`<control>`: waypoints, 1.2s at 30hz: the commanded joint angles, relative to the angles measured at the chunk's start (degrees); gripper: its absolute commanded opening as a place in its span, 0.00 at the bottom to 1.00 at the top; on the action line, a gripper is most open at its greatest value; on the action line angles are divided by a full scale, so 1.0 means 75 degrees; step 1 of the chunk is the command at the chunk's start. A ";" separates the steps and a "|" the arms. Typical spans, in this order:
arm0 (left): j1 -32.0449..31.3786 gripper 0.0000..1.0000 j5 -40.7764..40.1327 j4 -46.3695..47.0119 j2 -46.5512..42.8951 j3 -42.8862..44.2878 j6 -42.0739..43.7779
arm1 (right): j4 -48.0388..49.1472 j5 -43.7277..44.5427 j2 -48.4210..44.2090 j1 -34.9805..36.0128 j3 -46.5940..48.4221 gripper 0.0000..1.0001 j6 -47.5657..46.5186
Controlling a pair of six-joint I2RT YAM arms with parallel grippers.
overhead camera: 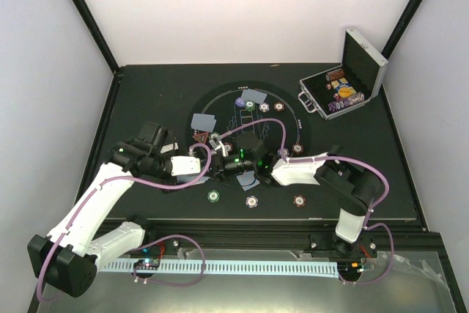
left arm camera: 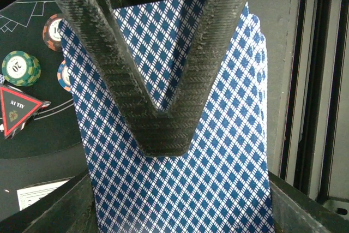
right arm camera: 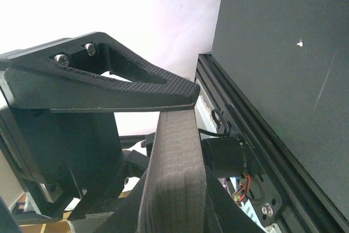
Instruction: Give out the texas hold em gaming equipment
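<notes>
My left gripper is shut on blue-and-white diamond-backed playing cards, its fingers at the two long edges. I cannot tell if it holds one card or a stack. The cards are lifted above the mat and also show in the top view. My right gripper is shut, and its tips hold a stack of cards. In the right wrist view the right gripper shows a stack of cards edge-on. In the top view the left gripper and right gripper meet over the near part of the mat.
The round black mat carries a green chip, red-brown chips, a purple button, face-down cards and a red triangle marker. The open silver case with chips stands back right. The table's rail is close by.
</notes>
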 commanded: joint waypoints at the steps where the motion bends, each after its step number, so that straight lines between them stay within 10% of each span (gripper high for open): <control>1: -0.0048 0.69 0.0108 0.0103 -0.0067 0.0212 -0.0038 | -0.0266 0.0103 -0.0113 0.0075 0.0081 0.01 -0.0318; 12: -0.0060 0.47 0.0072 0.0361 -0.0090 -0.0090 -0.0078 | -0.0073 0.0231 -0.0111 0.0121 0.0127 0.01 -0.0090; 19: -0.0134 0.75 -0.0272 0.0488 -0.0036 -0.0174 -0.0332 | -0.0093 0.0492 -0.0240 0.0242 0.0197 0.01 0.0044; 27: -0.0189 0.76 -0.0269 0.0374 0.0032 -0.0129 -0.0429 | -0.0160 0.0533 -0.0200 0.0271 0.0239 0.01 0.0024; 36: -0.0189 0.53 -0.0345 0.0337 0.0101 -0.0073 -0.0555 | -0.0378 0.0560 -0.0155 0.0282 0.0240 0.04 -0.0120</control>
